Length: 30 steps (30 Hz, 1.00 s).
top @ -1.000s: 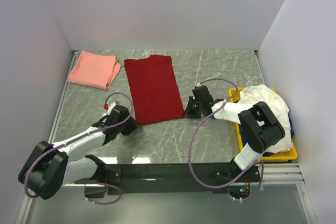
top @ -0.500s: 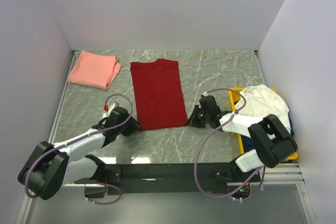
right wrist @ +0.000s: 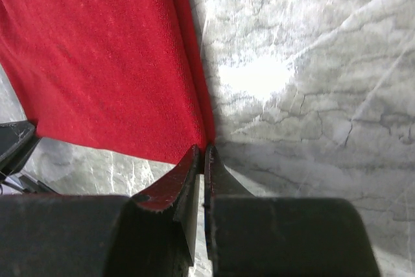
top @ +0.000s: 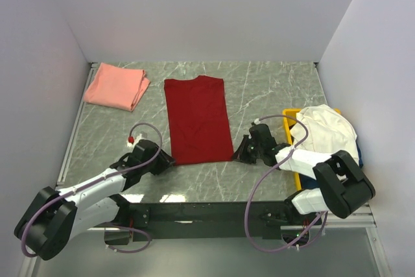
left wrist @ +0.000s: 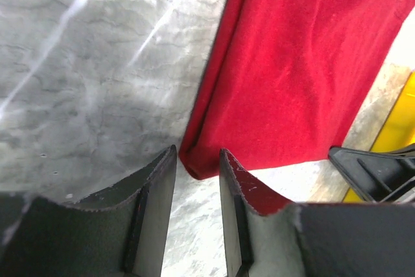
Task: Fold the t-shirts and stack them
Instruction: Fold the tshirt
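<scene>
there, the red shirt (top: 198,119) lay flat on the table (top: 272,89) as a long folded strip, collar end far, hem end near the arms. the left gripper (left wrist: 196,155) sat low at its near left corner, jaws narrowly apart, with the cloth's corner lying in the gap and not pinched. the right gripper (right wrist: 201,152) sat at the near right corner, jaws almost together, the folded edge running into the slit between them, so it held the red shirt there. the pink shirt (top: 117,87) lay folded in the far left corner, well apart from the red one. the white shirt (top: 327,135) was heaped loose on the yellow tray (top: 289,117) at the right edge, just beside the right arm.
</scene>
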Each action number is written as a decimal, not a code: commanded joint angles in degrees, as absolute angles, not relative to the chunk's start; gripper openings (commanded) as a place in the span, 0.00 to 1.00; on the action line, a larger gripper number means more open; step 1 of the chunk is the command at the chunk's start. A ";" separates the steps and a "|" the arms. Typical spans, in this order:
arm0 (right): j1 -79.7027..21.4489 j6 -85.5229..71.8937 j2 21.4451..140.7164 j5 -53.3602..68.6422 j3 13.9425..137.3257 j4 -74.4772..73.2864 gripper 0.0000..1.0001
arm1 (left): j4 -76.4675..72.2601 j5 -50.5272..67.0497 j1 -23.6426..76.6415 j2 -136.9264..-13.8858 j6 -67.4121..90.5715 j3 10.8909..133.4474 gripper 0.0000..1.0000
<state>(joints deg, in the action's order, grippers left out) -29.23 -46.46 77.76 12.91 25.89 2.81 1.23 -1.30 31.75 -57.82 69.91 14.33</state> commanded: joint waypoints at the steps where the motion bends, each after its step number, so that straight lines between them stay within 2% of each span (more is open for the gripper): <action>1: -30.32 -46.58 76.64 11.69 24.00 -0.09 0.00 | 1.50 -0.44 32.78 -58.44 71.10 12.39 0.39; 5: -30.67 -46.93 75.94 11.69 22.77 -0.09 0.00 | 2.80 -1.93 34.36 -59.24 71.98 12.92 0.37; 8: -30.76 -47.11 75.15 11.69 21.89 1.30 0.00 | 2.55 -2.55 35.07 -58.28 73.03 12.31 0.30; 10: -30.94 -47.29 74.27 11.86 21.27 1.32 0.00 | 3.25 -3.16 35.77 -57.83 73.56 12.39 0.17; 15: -31.55 -47.46 71.11 12.04 19.87 0.44 0.00 | 6.76 -4.39 37.44 -55.64 73.04 13.71 0.01; 20: -32.25 -47.55 65.32 11.87 18.11 -2.28 0.00 | 13.35 -5.36 39.28 -49.77 72.33 16.16 0.01; 30: -33.31 -46.76 42.91 10.11 19.85 -18.87 0.00 | 28.02 -5.27 42.01 -33.32 68.73 22.23 0.01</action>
